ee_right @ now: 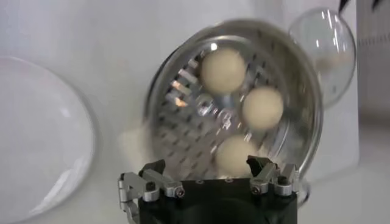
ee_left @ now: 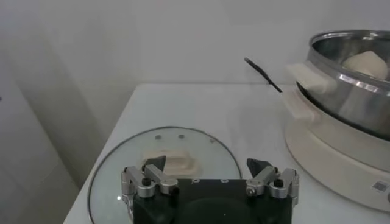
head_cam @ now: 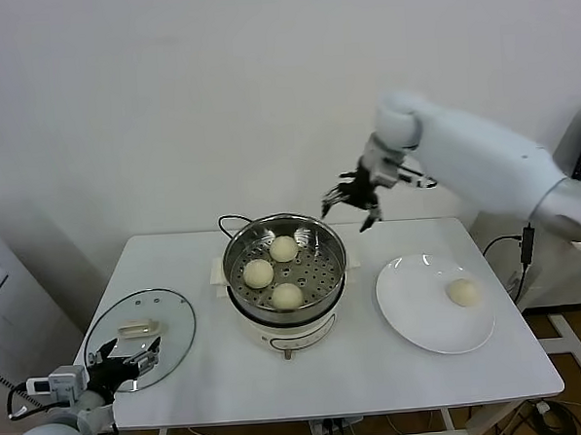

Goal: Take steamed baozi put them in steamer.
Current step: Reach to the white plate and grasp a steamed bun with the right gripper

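Observation:
The steel steamer (head_cam: 332, 245) on its cream base stands mid-table and holds three cream-white baozi (head_cam: 283, 248) (head_cam: 258, 273) (head_cam: 287, 296) on its perforated tray. A fourth baozi (head_cam: 462, 291) lies on the white plate (head_cam: 422, 318) at the right. My right gripper (head_cam: 349, 208) is open and empty, raised above and behind the steamer's far right rim. In the right wrist view it (ee_right: 207, 170) looks down on the steamer (ee_right: 164, 91) and its baozi (ee_right: 223, 71). My left gripper (head_cam: 132, 357) is open and empty, parked low at the near left over the glass lid (head_cam: 174, 311).
The glass lid with a cream handle (ee_left: 170, 163) lies flat at the table's left. The steamer's black cord (head_cam: 228, 221) runs behind it. A wall rises close behind the table. Cables hang at the right table edge.

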### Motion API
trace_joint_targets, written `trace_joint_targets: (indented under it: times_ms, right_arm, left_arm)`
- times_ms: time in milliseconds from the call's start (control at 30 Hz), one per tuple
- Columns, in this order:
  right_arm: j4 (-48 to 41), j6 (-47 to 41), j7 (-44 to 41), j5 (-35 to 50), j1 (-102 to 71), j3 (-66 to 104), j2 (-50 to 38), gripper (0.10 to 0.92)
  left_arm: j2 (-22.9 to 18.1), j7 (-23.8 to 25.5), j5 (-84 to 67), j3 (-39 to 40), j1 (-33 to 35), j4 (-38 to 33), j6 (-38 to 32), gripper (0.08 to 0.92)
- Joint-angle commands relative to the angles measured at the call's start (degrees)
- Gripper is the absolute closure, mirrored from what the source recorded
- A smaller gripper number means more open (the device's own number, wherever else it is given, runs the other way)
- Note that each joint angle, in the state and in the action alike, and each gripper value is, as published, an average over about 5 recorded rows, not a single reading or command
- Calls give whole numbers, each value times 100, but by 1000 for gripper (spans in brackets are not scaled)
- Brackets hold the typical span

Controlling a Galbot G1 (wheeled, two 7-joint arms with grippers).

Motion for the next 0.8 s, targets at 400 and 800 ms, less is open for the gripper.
trace_joint_targets:
  times_ms: [400, 800]
  right_arm:
    - [-1486, -2255, -331, 46, -788, 125, -1056, 203]
    - [-2170, -1930, -85, -1187, -2030, 1383, -860, 203]
  left_arm:
    - [14, 1, -27, -5, -42, 21, 13, 177]
    - [12, -4, -25, 4, -56, 35, 39, 177]
